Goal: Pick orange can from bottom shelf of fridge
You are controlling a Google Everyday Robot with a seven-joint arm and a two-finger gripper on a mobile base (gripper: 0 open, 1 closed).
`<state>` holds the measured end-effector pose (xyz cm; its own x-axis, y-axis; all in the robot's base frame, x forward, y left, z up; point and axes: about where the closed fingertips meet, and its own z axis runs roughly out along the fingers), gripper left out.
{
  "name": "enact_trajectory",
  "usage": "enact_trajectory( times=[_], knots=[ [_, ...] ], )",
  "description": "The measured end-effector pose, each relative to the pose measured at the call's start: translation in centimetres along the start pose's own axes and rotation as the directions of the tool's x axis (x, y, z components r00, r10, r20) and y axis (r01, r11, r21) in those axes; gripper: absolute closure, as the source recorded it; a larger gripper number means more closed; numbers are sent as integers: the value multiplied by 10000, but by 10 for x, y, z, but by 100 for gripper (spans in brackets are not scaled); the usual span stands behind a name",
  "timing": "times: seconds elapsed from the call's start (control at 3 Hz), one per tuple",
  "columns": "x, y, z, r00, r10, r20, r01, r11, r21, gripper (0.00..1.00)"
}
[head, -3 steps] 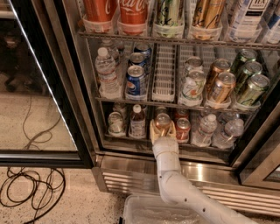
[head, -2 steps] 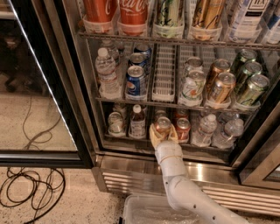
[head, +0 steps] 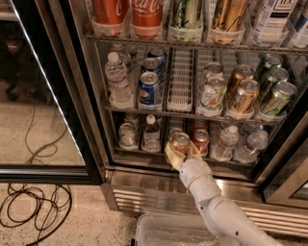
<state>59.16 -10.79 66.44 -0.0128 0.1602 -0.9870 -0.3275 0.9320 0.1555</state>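
Right – the gripper [head: 182, 150] is at the front edge of the bottom shelf [head: 139, 153] of the fridge [head: 89, 96], about mid-width. Its pale fingers [head: 171, 155] sit on either side of the orange can [head: 181, 142] and are closed in against it, holding it. The can stands upright at the front of its lane, silver top showing. The white arm [head: 211, 202] comes up from the lower right, crossing the ribbed steel base [head: 144, 197].

Just beside the orange can, on the right, is a red can [head: 200, 140]. Further right are two small water bottles [head: 224, 142]. To its left stands a small bottle w/ a white cap [head: 151, 134], then a silver can [head: 127, 135].

Middle rack, left to right – a water bottle [head: 118, 79], a blue can [head: 149, 89], an empty white lane [head: 182, 79], a pale can [head: 210, 96], bronze cans [head: 243, 95] and green cans [head: 277, 97], the last two lots tilted. On the top rack are red cola cans [head: 147, 13].

The glass door [head: 38, 96] stands open at left, w/ black cables [head: 29, 206] on the speckled floor below it. A clear plastic bin [head: 166, 234] sits at the bottom edge, under the arm.
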Motion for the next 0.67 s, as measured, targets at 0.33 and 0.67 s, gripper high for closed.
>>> enact_trajectory(
  times=[0.33,0.67],
  knots=[
    [-5,15,-10,9994,-60,-345,25,9948,-1014,100],
    [-3,24,-10,9991,-75,-420,19,9914,-1309,100]
  ],
)
